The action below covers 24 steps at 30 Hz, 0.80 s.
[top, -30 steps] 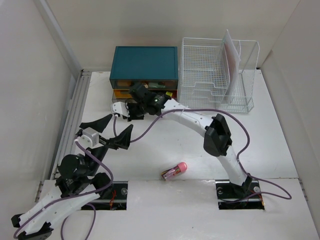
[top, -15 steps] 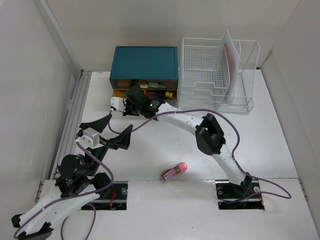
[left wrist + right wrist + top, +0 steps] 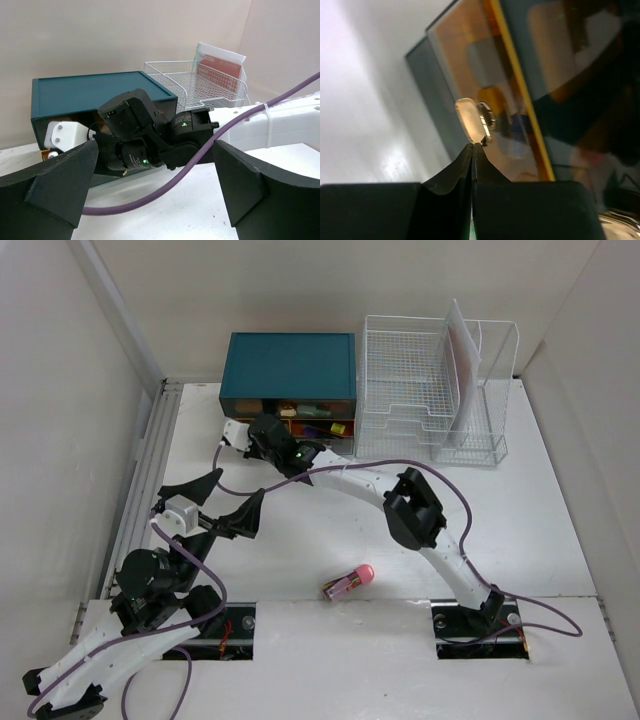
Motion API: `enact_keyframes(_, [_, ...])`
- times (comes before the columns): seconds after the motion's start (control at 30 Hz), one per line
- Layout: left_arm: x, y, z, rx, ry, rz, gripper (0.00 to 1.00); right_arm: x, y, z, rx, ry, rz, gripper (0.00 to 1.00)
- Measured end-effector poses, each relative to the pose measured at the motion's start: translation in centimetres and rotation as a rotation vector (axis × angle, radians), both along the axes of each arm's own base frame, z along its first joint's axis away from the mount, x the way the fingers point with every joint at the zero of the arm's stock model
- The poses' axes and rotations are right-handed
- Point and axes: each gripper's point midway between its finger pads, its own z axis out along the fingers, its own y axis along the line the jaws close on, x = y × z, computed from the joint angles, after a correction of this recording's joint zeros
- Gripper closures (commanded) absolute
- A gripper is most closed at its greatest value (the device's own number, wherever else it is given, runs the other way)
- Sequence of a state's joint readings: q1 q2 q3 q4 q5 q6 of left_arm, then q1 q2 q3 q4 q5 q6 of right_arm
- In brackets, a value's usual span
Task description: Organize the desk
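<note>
Desk (image 3: pixel 545 505): large flat matte white rectangular tabletop; the teal rectangular drawer box (image 3: pixel 290 365) stands at its far edge, and the surface spreads out in front of the box and to both sides.
Drawer fronts (image 3: pixel 485 75): translucent amber panels on the near face of the box, with small coloured items showing through.
Knob (image 3: pixel 472 120): pale, rounded, translucent; it projects from a drawer front near the left end of the box.
Right gripper (image 3: pixel 472 146): at the front left corner of the box, its black fingers pressed together with nothing between them; the joined tips sit right at the knob, and actual contact cannot be told.
Left gripper (image 3: pixel 242 484): well in front of the box, off its left corner, its jaws spread wide and holding nothing; it faces the box and the right arm's wrist.
White wire rack (image 3: pixel 420 380): just beside the right end of the box, with an upright white-and-red sheet (image 3: pixel 462 345) in its far compartment.
Pink-capped tube (image 3: pixel 348 582): lies on its side well in front of the box, apart from both grippers.
Purple cable (image 3: pixel 400 465): loops along the right arm in front of the box.
</note>
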<state>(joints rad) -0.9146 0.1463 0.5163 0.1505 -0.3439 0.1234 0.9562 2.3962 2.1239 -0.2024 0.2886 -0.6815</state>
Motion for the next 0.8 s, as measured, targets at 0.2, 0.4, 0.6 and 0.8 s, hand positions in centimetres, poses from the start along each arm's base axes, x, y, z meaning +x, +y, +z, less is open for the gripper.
enact_keyframes(0.2, [0.0, 0.1, 0.1, -0.002, -0.002, 0.0, 0.01, 1.5, -0.8, 1.8, 0.044, -0.076, -0.097, 0.97])
enact_keyframes(0.4, [-0.2, 0.2, 0.2, -0.009, -0.008, 0.0, 0.01, 2.6, -1.7, 1.8, 0.058, -0.114, -0.177, 0.97])
enact_keyframes(0.6, [-0.2, 0.2, 0.2, -0.01, -0.008, 0.0, 0.01, 2.7, -1.8, 0.9, 0.045, -0.11, -0.192, 0.97])
enact_keyframes(0.8, [-0.2, 0.3, 0.3, -0.012, -0.009, 0.0, 0.01, 1.1, -1.5, -1.0, 0.043, -0.051, -0.1, 0.97])
